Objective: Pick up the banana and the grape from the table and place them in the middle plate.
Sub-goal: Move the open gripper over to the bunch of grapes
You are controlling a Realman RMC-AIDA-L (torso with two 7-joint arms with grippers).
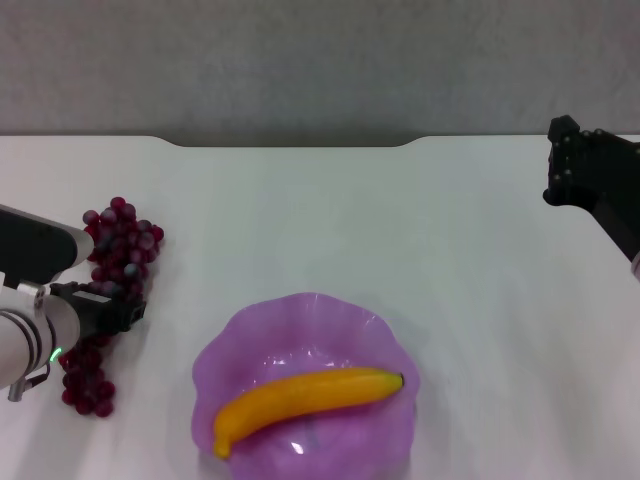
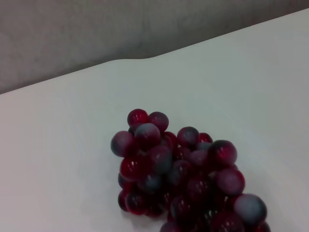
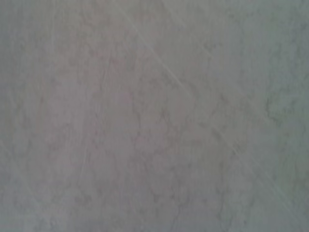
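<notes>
The banana (image 1: 305, 397) lies in the purple plate (image 1: 230, 345) on the white table (image 1: 400, 230). The left gripper (image 1: 125, 308) sits over the middle of the grapes (image 1: 120, 245); its fingers' state I cannot tell. The right gripper (image 1: 568, 160) hangs far right, likewise unreadable.

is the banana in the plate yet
Yes, in: the banana lies across the purple middle plate, while the grape is on the table.

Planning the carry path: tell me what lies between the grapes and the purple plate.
Nothing: in the head view, only bare white table separates the grape from the middle plate.
</notes>
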